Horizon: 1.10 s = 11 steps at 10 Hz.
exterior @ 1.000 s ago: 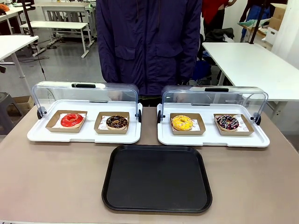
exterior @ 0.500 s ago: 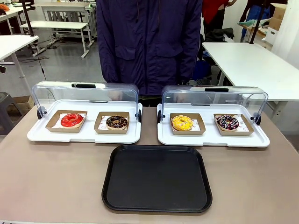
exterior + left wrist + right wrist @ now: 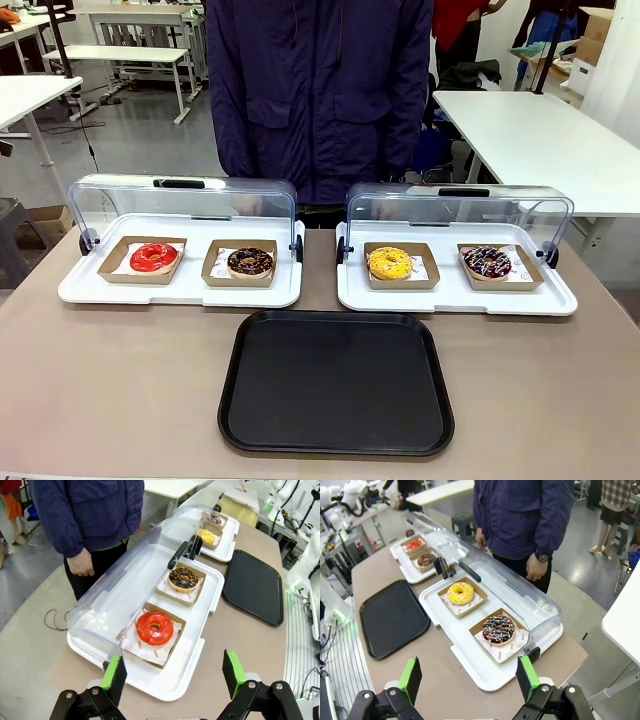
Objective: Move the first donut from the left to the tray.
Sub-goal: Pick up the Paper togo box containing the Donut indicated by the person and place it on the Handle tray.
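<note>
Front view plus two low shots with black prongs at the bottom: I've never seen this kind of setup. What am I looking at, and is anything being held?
The front view comes from a fixed camera on the robot's side, looking across the table at a person standing opposite. The other two pictures come from cameras on the robot's wrists. The black, green-padded prongs are its left hand and right hand, both open and holding nothing. On the table sit two white trays with clear lids swung open. They hold four donuts in cardboard holders: a red donut, a chocolate donut, a yellow donut and a sprinkled donut. Nearer the robot lies a black tray with nothing on it.
</note>
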{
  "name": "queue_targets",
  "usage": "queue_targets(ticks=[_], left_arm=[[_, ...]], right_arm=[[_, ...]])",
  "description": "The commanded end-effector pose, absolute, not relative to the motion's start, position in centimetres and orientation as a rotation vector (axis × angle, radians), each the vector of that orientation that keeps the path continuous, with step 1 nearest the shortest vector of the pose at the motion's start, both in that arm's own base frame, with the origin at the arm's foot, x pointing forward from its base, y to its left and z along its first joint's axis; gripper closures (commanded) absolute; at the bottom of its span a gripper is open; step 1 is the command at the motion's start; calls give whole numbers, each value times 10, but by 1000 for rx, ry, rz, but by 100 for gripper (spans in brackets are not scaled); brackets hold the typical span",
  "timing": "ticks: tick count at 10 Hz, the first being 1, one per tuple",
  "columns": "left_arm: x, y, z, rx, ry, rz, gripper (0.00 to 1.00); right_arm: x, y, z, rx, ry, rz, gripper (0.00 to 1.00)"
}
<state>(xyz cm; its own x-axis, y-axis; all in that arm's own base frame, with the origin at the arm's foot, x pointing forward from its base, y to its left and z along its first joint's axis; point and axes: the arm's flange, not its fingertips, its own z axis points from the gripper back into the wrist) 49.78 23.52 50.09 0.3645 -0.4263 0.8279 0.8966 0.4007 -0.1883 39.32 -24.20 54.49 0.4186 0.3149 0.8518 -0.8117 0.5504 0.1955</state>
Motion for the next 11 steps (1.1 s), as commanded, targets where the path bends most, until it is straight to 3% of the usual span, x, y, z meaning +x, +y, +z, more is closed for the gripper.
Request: queue_targets(ticks=[1,11], left_arm=[[497,234,502,-719,-774,-956,0],[497,234,502,-719,-774,-956,0]], right_arm=[[394,-243,546,671,-892,790,0],[394,-243,546,671,-892,790,0]])
